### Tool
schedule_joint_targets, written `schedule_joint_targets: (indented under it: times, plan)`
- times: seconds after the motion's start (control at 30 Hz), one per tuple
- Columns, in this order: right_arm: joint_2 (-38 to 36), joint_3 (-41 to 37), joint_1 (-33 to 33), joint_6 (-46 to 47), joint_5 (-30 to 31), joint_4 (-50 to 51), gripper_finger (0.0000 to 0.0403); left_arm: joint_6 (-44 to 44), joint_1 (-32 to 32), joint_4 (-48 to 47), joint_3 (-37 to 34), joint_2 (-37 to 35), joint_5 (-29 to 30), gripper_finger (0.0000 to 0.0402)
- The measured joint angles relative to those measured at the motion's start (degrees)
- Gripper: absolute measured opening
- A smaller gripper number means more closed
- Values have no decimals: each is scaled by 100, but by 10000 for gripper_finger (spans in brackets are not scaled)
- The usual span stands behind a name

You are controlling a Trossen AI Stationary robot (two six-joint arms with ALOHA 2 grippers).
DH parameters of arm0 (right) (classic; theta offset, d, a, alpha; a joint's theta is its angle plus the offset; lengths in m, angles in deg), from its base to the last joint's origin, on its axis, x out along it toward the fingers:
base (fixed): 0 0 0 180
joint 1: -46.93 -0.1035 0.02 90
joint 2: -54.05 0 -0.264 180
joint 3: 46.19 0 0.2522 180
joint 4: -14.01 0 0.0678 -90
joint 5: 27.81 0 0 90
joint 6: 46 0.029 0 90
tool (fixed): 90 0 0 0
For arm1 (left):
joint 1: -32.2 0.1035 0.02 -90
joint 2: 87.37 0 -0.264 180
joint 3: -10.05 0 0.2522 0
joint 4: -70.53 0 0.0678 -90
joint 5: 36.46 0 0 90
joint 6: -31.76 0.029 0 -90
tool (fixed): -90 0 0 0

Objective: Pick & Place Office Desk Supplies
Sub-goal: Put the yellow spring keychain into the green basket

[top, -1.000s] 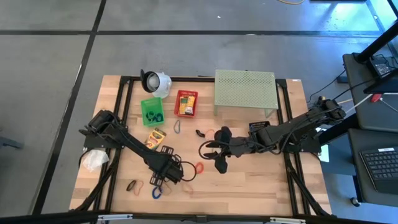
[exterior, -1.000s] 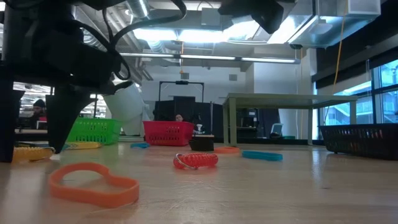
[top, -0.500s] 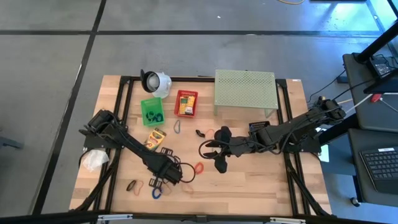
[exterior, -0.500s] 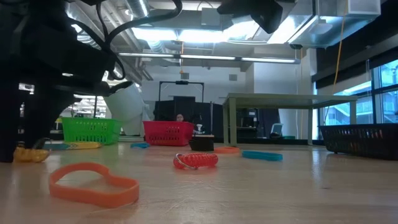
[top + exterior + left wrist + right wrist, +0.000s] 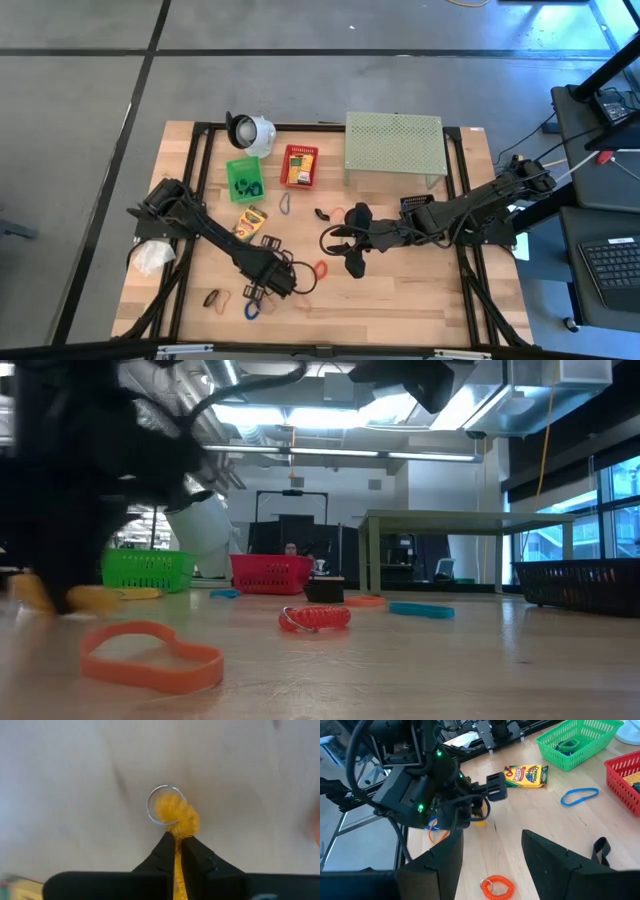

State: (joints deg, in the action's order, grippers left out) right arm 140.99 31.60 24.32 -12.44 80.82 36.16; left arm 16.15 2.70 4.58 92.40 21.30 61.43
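A yellow coiled cord (image 5: 179, 817) with a metal ring (image 5: 152, 815) is at the table's near left, and my left gripper (image 5: 262, 287) is shut on it, pointing down. In the low view the cord (image 5: 95, 598) is a yellow blur beside the dark gripper. My right gripper (image 5: 492, 860) hovers open above the table's middle (image 5: 352, 252), touching nothing. A crayon box (image 5: 250, 220) lies flat behind the left gripper. A red coil (image 5: 321, 269) and loops in blue (image 5: 252, 310), orange (image 5: 222, 300) and black (image 5: 210, 297) lie flat nearby. My left gripper pinches the yellow cord's coiled body (image 5: 176, 842) between its two fingers, from above, pointing down. The ring end (image 5: 165, 805) sticks out past the fingertips. Whether the cord is clear of the table, I cannot tell.
A green basket (image 5: 243, 178) and a red basket (image 5: 299, 165) stand at the back. So do a white round object (image 5: 250, 130) and a pale green perforated shelf (image 5: 394, 145). A blue loop (image 5: 285, 203), a black piece (image 5: 322, 214) and an orange band (image 5: 338, 212) lie mid-table.
My left gripper has shut and taken hold of the yellow coiled cord. In the low view the cord has shifted a little toward the right and shows blurred. My right arm has kept still.
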Motion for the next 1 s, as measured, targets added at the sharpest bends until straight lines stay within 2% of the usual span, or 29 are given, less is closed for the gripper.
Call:
schedule_joint_targets:
  times: [0.07,0.2,0.27,0.53,0.73,0.87,1.0]
  plan:
    - [1,1,0,0,1,-4,204,44,16,-132,136,0,280,8]
    - [0,0,0,4,1,-10,204,78,-2,-548,333,-4,1304,7]
    - [1,1,0,7,1,-12,204,61,5,-801,418,-10,1609,6]
    - [-1,1,0,28,0,-25,204,-741,59,-778,457,-410,1950,4]
    - [1,1,0,22,-1,-75,204,-1155,201,-614,281,-1426,2432,3]
    - [1,-1,0,-102,-1,-284,204,-1704,501,-273,-324,-2372,2741,2]
    - [1,-1,0,-201,-19,-537,204,-2109,991,19,-1061,-3251,2579,2]
